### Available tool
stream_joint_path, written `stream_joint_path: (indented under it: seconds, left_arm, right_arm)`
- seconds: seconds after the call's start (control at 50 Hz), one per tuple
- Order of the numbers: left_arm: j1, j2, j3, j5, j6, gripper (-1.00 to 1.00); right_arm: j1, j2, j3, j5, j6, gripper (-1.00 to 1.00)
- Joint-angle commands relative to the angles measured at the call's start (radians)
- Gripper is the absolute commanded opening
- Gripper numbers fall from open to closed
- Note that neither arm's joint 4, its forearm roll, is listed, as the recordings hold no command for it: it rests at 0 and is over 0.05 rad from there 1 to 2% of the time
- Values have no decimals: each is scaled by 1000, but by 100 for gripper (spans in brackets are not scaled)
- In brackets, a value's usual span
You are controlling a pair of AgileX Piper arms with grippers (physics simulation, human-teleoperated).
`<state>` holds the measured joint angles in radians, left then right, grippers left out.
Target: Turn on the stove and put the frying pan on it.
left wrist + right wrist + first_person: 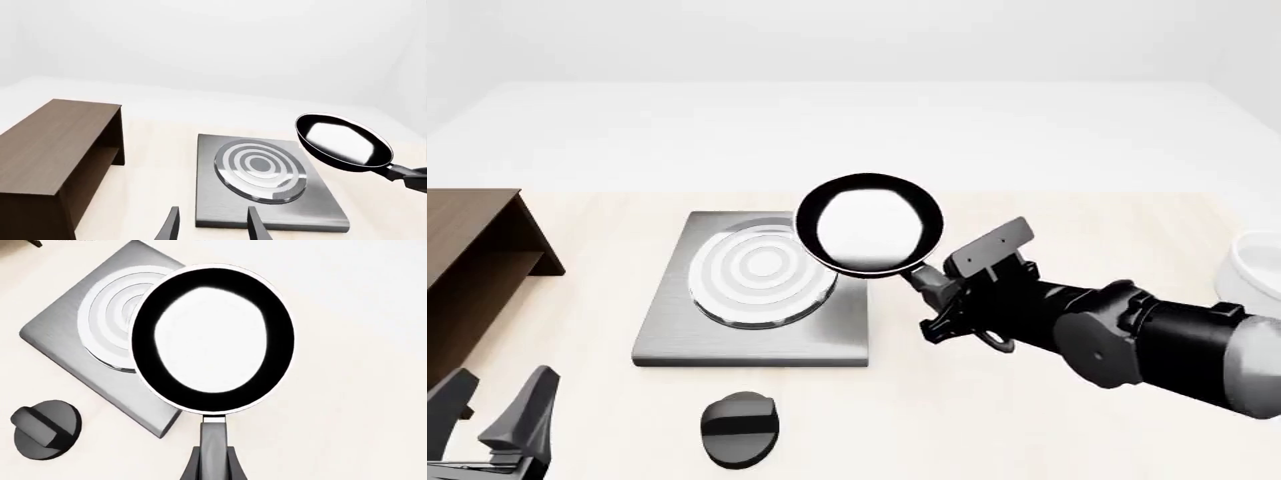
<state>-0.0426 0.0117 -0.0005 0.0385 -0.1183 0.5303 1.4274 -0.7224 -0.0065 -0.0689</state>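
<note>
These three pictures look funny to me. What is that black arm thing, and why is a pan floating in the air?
It's a pretend robot inside a computer, with two arms. One picture looks from above the table; the other two come from little cameras on each arm's wrist. The pan isn't floating: the right gripper pinches the frying pan by its thin handle and holds it up, partly over the stove. The left gripper waits open, holding nothing. On the table there's also the stove's black knob, a brown wooden shelf and part of a white bowl.
</note>
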Motion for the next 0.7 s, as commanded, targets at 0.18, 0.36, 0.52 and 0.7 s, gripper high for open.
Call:
stream_joint_path:
  seconds: [0.18,0.36,0.52,0.7]
  left_arm:
    - [-3,-12,0,3,-2,100]
    - [-3,-12,0,3,-5,100]
    - [-4,-12,0,3,-7,100]
    - [-11,-12,0,2,-4,100]
  right_arm:
    - [104,85,-121,-3,20,-100]
    - [144,127,-166,2,18,-100]
    - [172,159,-199,-2,23,-100]
    - [186,188,-228,-9,30,-100]
